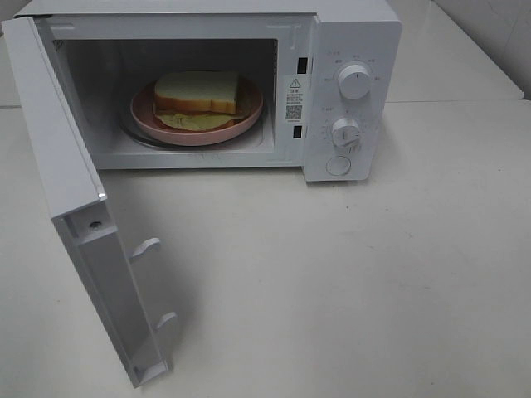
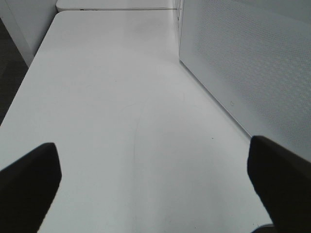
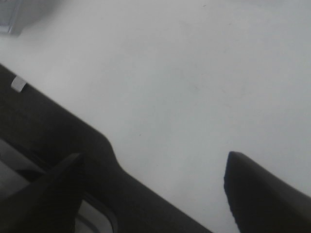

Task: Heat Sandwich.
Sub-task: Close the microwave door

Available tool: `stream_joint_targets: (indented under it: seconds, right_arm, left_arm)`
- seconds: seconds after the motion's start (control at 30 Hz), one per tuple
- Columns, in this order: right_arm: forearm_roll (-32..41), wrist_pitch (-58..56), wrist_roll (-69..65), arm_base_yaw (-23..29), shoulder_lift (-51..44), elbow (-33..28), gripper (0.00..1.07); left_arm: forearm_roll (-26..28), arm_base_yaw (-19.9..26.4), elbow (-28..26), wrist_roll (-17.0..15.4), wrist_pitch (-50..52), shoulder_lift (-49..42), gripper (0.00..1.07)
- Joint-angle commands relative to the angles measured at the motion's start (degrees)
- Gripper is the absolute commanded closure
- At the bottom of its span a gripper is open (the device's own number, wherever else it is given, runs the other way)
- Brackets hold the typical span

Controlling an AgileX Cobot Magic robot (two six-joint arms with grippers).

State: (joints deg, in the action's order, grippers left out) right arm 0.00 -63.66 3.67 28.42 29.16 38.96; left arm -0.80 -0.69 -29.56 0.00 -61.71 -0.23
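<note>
Bread-topped layered sandwich on round pink plate, inside the open white microwave.
Wide and empty: left gripper, and probably right gripper, though its view is murky. Shove the white door hard and the microwave could skid.

Glossy white microwave, smooth matt table

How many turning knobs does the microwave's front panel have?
2. The upper knob sits near the top of the control panel, the lower knob beneath it; the flat round button below is no knob. None looks hidden.
</note>
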Motion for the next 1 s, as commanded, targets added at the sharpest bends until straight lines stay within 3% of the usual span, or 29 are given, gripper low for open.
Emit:
stream_joint_targets:
  seconds: [0.03, 0.4, 0.53, 0.67, 1.0]
  right_arm:
    - [-1.1, 1.2, -0.6, -4.7, -4.1, -0.1, 0.31]
    - [-1.1, 2.5, -0.6, -15.6, -14.4, -0.1, 0.32]
    - [-0.8, 7.0, -0.6, -20.1, -21.3, -6.2, 0.32]
    - [-0.9, 7.0, -0.6, -22.4, -25.2, -10.1, 0.32]
    - [-0.9, 6.6, -0.6, -25.5, -30.9, -10.4, 0.32]
  left_arm:
    - [-0.1, 0.1, 0.0, 0.0, 0.6, -1.1, 0.07]
    - [-0.1, 0.1, 0.0, 0.0, 0.6, -1.1, 0.07]
    - [-0.1, 0.1, 0.0, 0.0, 0.6, -1.1, 0.07]
    - [-0.1, 0.1, 0.0, 0.0, 0.6, -1.1, 0.07]
    - [-0.1, 0.1, 0.0, 0.0, 0.6, -1.1, 0.07]
